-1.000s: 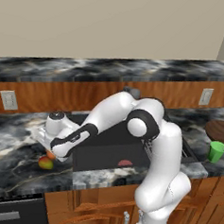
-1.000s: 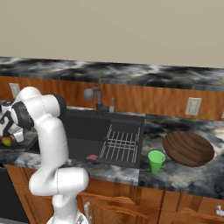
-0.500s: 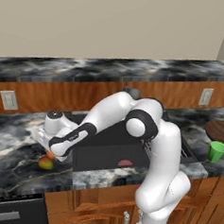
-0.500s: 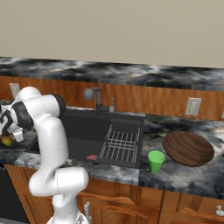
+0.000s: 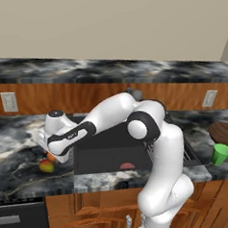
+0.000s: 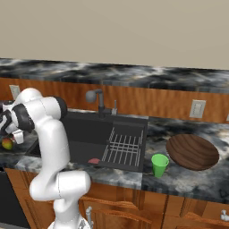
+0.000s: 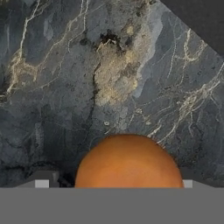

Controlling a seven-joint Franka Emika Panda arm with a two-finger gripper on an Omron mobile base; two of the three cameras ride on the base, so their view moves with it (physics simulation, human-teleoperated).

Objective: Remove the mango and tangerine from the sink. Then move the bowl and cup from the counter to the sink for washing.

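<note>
On the tabletop [image 5: 15,171] at far left we see the mango [image 5: 46,166], the tangerine [image 7: 129,162] touching it, our fingers [image 7: 42,182] spread wide around that orange ball. Rightward lie the sink [image 6: 89,134], the cup [image 6: 159,165], the bowl [image 6: 192,151].

Dark marble counter [image 5: 18,138], wood backsplash [image 6: 152,100] — wall outlets [image 5: 8,102], wood cabinets [image 6: 188,217]
</note>
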